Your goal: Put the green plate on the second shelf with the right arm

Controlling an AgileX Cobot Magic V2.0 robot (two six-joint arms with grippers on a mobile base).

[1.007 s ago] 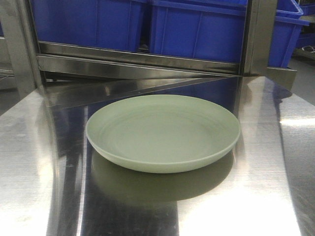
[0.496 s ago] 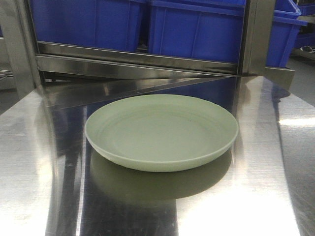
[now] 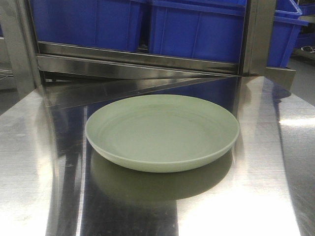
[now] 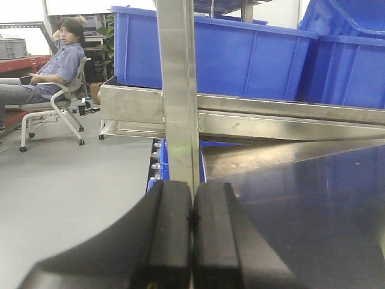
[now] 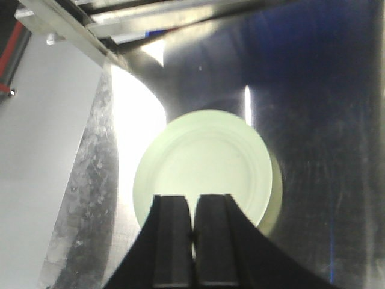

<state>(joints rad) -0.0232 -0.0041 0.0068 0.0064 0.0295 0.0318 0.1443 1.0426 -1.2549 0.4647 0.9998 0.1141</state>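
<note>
While green plate (image 3: 162, 132) lies flat just beyond right tool (image 5: 192, 235) | tool pressed together

Overhead light bounces hard off the tabletop (image 3: 256, 206), blowing out white patches at the front corners. The plate (image 3: 162, 132) sits over a dim, soft reflection. Right wrist view is way overexposed, plate washed almost white. Left wrist view looks evenly lit.

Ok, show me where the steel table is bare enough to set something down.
Bare tabletop lies left of the green plate, right of it, and in front toward the near edge. A narrower strip runs between plate and rack rail. Crowded: the level above that rail, filled by blue bins.
</note>
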